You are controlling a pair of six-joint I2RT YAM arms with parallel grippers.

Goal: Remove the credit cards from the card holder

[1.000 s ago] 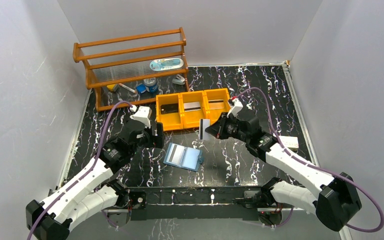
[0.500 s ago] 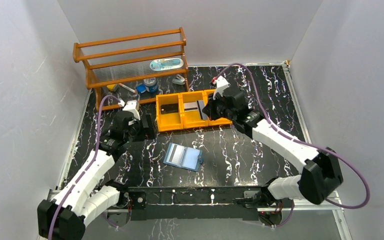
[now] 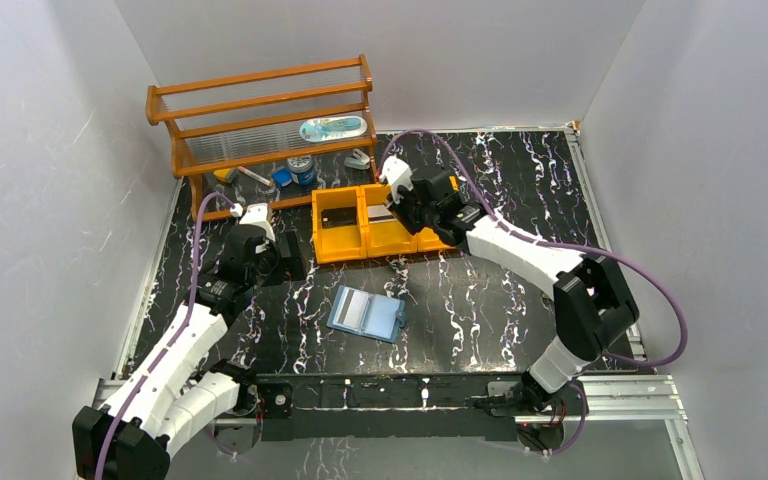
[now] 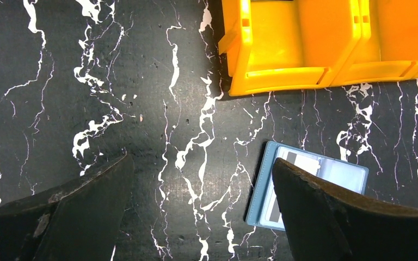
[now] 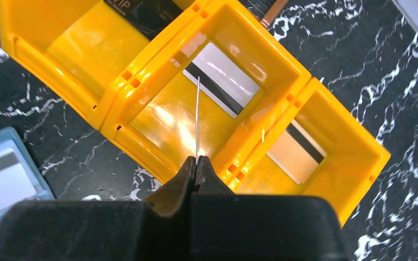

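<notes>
The light blue card holder (image 3: 365, 313) lies open on the table with a silver-grey credit card (image 3: 351, 305) in its left pocket. My right gripper (image 5: 197, 159) is shut on a thin credit card (image 5: 197, 114), seen edge-on, above the middle compartment of the orange tray (image 3: 340, 245). That compartment holds a silver card (image 5: 223, 87). A tan card (image 5: 296, 149) lies in the right one and a dark card (image 5: 147, 11) in the left one. My left gripper (image 4: 200, 160) hangs open over bare table, left of the card holder (image 4: 337, 168), its right finger (image 4: 315, 212) covering part of it.
A wooden rack (image 3: 260, 130) with small bottles and tubes stands at the back left, just behind the tray. White walls close in the table on three sides. The tray's front wall (image 4: 283, 76) is a short way beyond my left gripper.
My right arm has swung up and left from in front of the tray to over its middle compartment, still gripping the card. My left arm has drawn back slightly to the left.
</notes>
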